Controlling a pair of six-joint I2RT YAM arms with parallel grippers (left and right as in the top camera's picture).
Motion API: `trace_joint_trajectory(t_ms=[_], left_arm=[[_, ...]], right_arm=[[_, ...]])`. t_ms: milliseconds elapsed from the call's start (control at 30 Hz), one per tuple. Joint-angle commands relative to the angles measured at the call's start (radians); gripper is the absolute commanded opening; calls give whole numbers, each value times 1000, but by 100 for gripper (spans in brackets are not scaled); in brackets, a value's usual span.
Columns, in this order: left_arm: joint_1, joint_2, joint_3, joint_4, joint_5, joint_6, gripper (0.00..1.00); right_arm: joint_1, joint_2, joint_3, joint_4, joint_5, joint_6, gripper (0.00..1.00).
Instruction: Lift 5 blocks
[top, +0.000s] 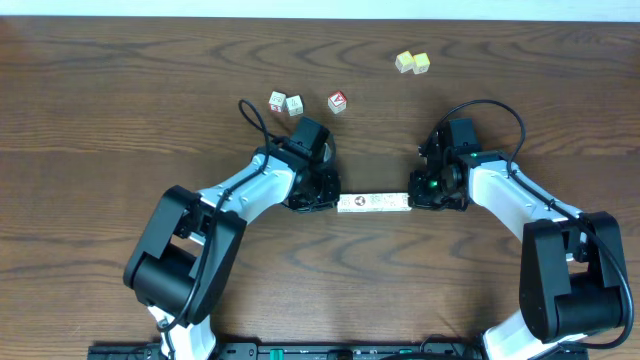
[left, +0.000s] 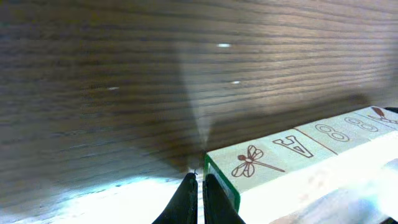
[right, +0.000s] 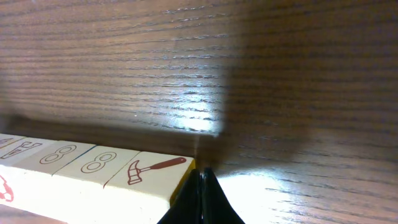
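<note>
Table (top: 100, 120): dark brown wood with pronounced straight grain and a satin finish; both wrist views show bright glare patches on it.

Blocks (top: 373, 203): pale wood, smooth and matt, with brown figures printed flat on the faces.

Left gripper (left: 200, 190), right gripper (right: 202, 186): fingers black and matt, apparently plastic.

Arm casings (top: 250, 185): white, smooth, slightly glossy plastic; joint housings black and matt.

Cables (top: 255, 118): black, smooth sheath.

Two cubes (top: 412, 62) at 1 o'clock on the table: pale yellow and matt; material cannot be confirmed.

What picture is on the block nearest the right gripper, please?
That block shows a brown hammer, clearest in the right wrist view.
</note>
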Motion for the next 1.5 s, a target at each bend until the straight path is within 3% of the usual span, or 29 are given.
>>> trace_joint_trajectory(t_ms=[0,1467], left_arm=[[-7,15,-14,9,15,13,7],[-8,-20,-5,20,119,13,7]], right_arm=[[13,-10,-3,0,-9,5,1],[13,-11,63,-72,-125,13,1]])
